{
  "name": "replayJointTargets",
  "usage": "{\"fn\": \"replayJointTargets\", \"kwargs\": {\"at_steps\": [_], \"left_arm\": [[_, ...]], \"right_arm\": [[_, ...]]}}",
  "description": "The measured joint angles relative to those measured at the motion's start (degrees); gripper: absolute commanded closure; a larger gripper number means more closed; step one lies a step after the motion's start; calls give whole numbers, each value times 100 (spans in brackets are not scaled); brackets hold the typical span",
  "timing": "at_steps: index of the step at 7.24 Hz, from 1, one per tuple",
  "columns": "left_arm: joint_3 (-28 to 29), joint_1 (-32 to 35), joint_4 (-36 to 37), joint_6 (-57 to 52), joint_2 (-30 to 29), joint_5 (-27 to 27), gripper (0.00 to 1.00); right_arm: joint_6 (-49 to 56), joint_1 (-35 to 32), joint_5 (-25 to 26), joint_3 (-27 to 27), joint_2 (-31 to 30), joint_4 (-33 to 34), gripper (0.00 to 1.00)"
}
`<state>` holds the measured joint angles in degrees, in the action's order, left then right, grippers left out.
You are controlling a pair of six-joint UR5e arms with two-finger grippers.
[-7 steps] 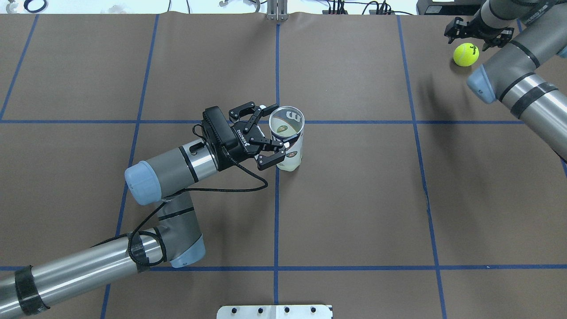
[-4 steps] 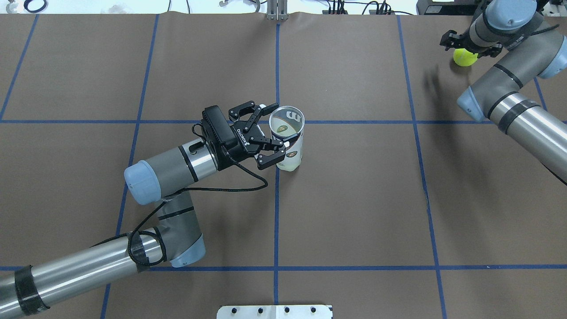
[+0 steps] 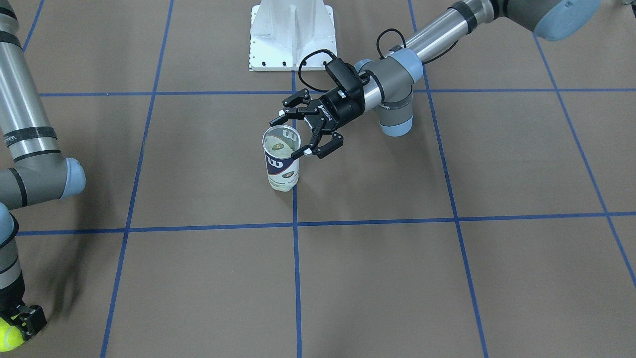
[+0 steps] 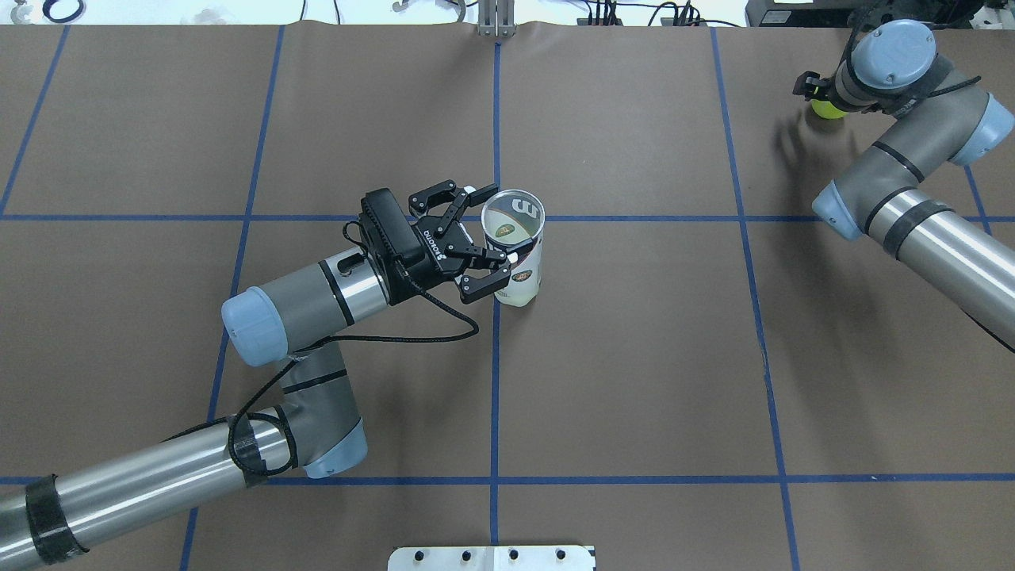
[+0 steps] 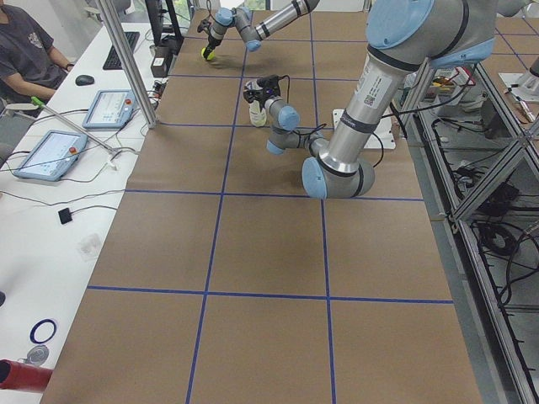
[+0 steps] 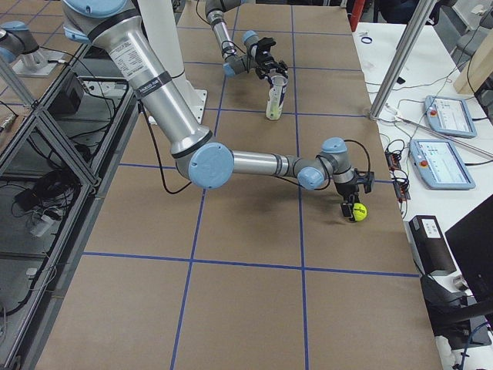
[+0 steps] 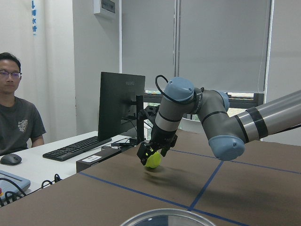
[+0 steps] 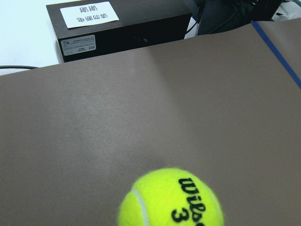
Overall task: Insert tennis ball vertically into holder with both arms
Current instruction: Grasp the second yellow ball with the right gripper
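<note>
The holder (image 4: 514,247) is a clear can with a navy and white label, standing upright with its mouth open at the table's middle; it also shows in the front view (image 3: 282,159). My left gripper (image 4: 490,238) is open, level with the can's rim, its fingertips at either side of the can's near edge (image 3: 294,133). The yellow tennis ball (image 4: 830,109) lies at the far right corner (image 3: 9,336). My right gripper (image 7: 153,154) points down over the ball with a finger on each side and looks open (image 6: 353,205). The ball fills the bottom of the right wrist view (image 8: 171,200).
The white pedestal base (image 3: 292,35) stands at the robot's edge of the table (image 4: 492,557). A black box (image 8: 122,33) sits just beyond the ball. A monitor (image 7: 121,103) and a seated operator (image 7: 14,113) are past the far table edge.
My right arm swung its wrist over the ball and lowered the gripper around it, hiding most of the ball from above. The left arm and the can have not moved.
</note>
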<state>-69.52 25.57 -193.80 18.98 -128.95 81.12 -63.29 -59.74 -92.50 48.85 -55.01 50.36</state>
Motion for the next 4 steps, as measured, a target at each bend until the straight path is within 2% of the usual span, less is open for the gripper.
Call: {"fn": "replayJointTargets", "kwargs": {"at_steps": [4], "left_arm": [[-9,0,0,6,34,0,12]], "right_arm": [[-83,27,330,-218,215,-37,7]]}}
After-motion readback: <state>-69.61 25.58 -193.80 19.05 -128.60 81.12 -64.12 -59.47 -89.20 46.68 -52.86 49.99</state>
